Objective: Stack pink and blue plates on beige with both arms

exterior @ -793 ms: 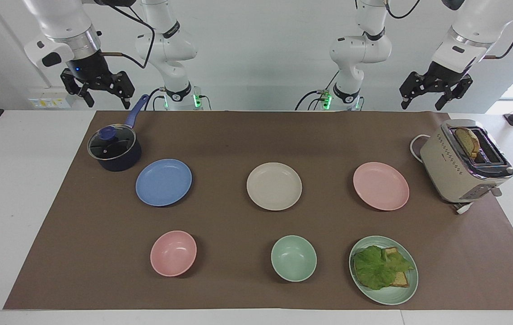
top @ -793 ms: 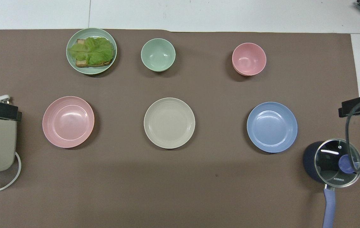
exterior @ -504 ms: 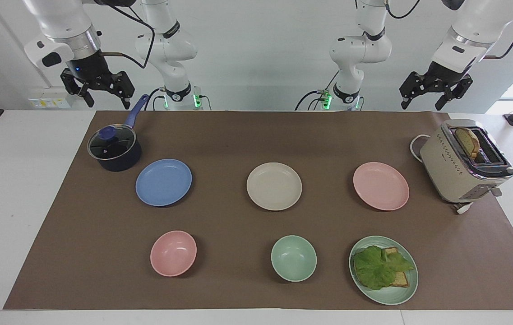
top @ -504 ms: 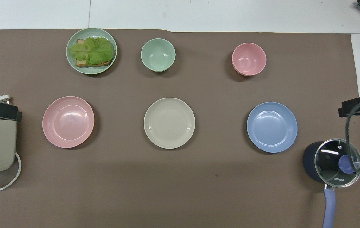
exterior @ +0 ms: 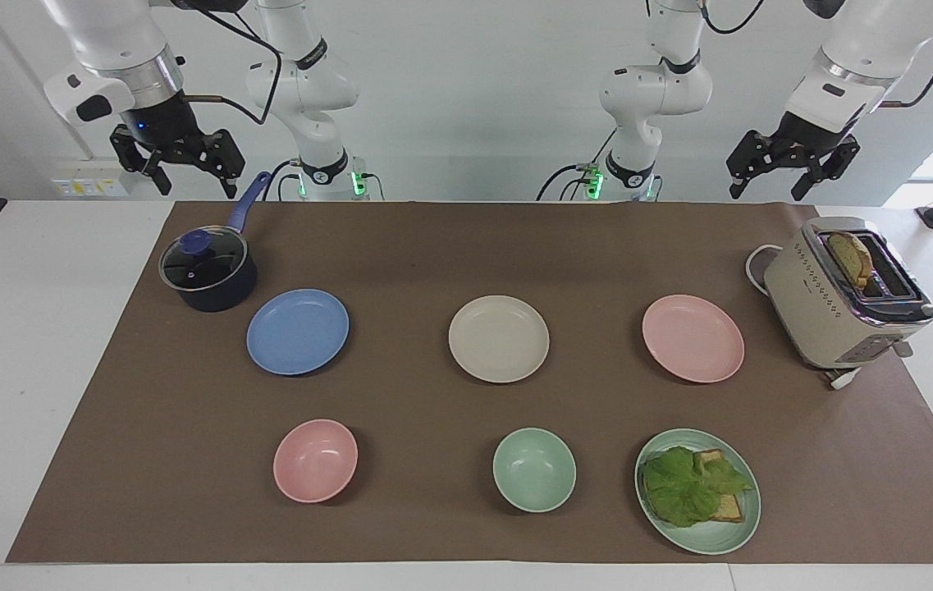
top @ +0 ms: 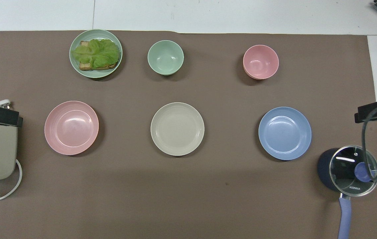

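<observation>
Grippers (exterior: 793,174) (exterior: 179,168) seemingly open, empty.

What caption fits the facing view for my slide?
Blue plate, beige plate and pink plate lie apart in a row; both open pincers hang raised, nothing stacked yet.

Pink plate (top: 71,127), beige plate (top: 177,128), blue plate (top: 284,133), well apart

White wall (exterior: 474,98), brown mat (exterior: 433,246)
</observation>
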